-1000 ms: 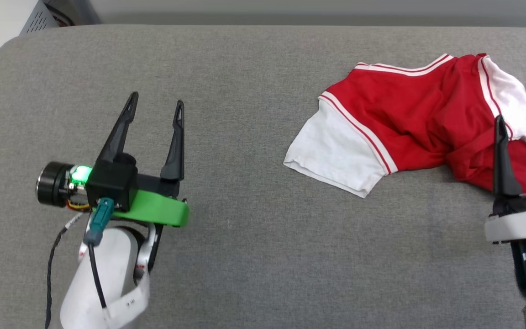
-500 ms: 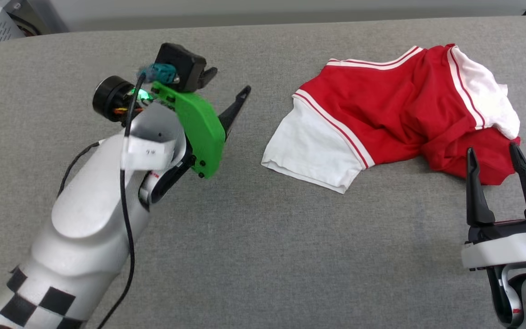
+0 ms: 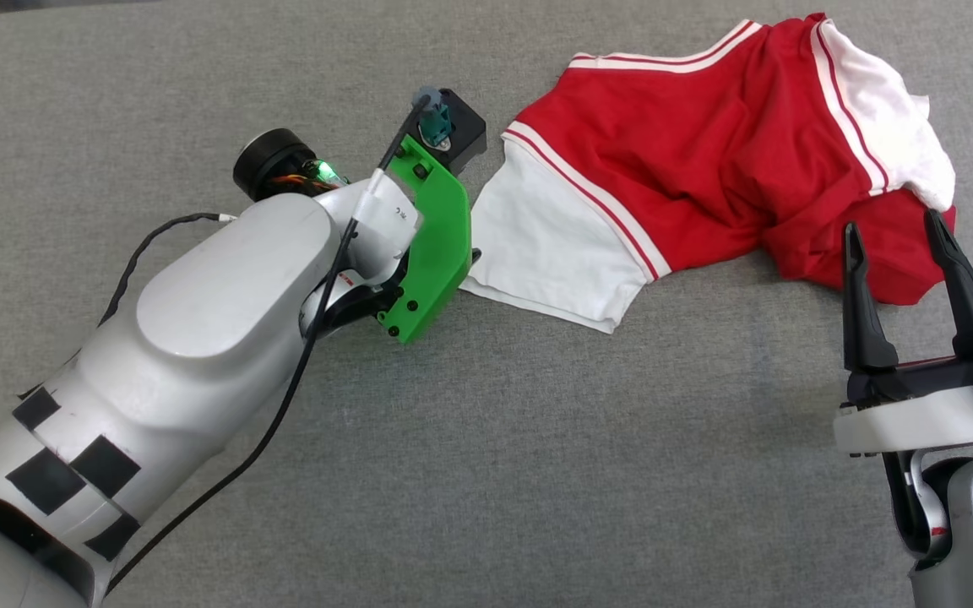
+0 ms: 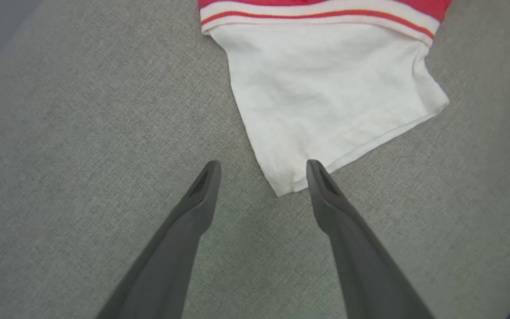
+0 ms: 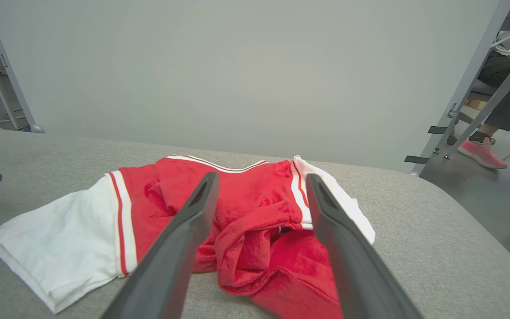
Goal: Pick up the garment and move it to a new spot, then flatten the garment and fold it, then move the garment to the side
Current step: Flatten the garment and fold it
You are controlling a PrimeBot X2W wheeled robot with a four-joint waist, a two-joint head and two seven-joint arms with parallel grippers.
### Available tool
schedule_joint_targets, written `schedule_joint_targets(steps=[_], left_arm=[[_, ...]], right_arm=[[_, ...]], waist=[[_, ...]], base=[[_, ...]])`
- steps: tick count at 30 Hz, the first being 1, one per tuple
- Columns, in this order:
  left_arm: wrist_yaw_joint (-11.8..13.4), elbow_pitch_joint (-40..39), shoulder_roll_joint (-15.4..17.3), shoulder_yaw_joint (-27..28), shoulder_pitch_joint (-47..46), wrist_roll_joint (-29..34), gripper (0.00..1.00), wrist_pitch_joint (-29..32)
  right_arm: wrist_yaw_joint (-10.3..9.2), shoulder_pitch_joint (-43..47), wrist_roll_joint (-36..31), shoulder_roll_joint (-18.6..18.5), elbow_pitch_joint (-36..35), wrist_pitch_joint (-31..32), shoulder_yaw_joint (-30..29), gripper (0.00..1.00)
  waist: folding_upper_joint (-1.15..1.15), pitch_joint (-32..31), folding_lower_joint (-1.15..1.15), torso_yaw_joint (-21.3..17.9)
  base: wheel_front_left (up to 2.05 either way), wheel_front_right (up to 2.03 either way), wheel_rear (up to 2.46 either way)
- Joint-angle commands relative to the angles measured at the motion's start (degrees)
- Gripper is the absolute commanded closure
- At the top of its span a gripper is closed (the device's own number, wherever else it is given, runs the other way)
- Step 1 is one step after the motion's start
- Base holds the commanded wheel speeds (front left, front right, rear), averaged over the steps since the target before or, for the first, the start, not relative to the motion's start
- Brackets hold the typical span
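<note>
**Currently: garment bunched on surface, both grippers empty**

1. Grey fabric-covered surface [image 3: 537,473]: lies under the garment [image 3: 689,169] and runs out from it on every side.

2. Garment: red body with white sleeves and red-white striped trim. It is not flat. One white sleeve [image 4: 326,88] is spread smooth. The red body is bunched and folded over itself towards the second white sleeve [image 3: 883,110] at the opposite end.

3. Left arm [image 3: 225,321]: the pale forearm reaches in towards the garment's spread sleeve. A green bracket [image 3: 432,245] at the wrist sits just beside that sleeve's hem.

4. Right gripper [image 3: 890,221]: jaws wide apart, nothing between them. It stands at the near edge of the garment's bunched red end. In the head view its fingertips overlap that red fabric. In the right wrist view it looks raised above it.

5. Left gripper [image 4: 262,167]: jaws wide apart, nothing held. The near corner of the garment's spread sleeve lies between the two fingers. One fingertip [image 4: 314,170] overlaps the hem. Whether it touches the cloth cannot be told.

6. Person's foot in a pink shoe [image 5: 481,153]: on the floor well beyond the garment, behind grey metal frame legs [image 5: 463,93].
</note>
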Motion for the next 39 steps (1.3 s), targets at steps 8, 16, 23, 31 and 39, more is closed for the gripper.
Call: schedule_joint_targets(steps=[8,16,23,31,39], left_arm=[[-0.1,8.4,-1.9,-9.0,-4.5,-3.4,0.00,-1.2],[-0.2,6.5,-0.9,-13.5,-3.0,-4.0,1.00,2.2],[-0.2,4.2,0.5,-13.6,-3.7,-2.5,1.00,-5.0],[-0.2,2.7,7.3,-13.6,-2.5,-5.0,1.00,-16.4],[0.1,2.4,17.2,-12.2,3.2,-10.4,1.00,-19.8]], right_arm=[[-0.03,-3.5,-0.5,1.0,-0.2,-0.5,1.6,0.00],[-0.03,-4.6,-1.0,1.1,0.0,-0.5,0.9,0.00],[-0.03,-4.4,-1.8,1.1,0.1,-0.5,0.5,0.00],[-0.03,-1.4,-2.3,1.3,0.8,-0.5,-0.7,0.00],[-0.03,1.3,-2.4,1.5,0.9,-0.5,-1.9,0.00]], waist=[[0.00,5.5,0.00,-3.1],[0.00,6.3,0.00,-3.2],[0.00,4.5,0.00,-1.5],[0.00,0.3,0.00,1.0],[0.00,-1.9,0.00,3.4]], base=[[0.00,0.00,0.00],[0.00,0.00,0.00],[0.00,0.00,0.00],[0.00,0.00,0.00],[0.00,0.00,0.00]])
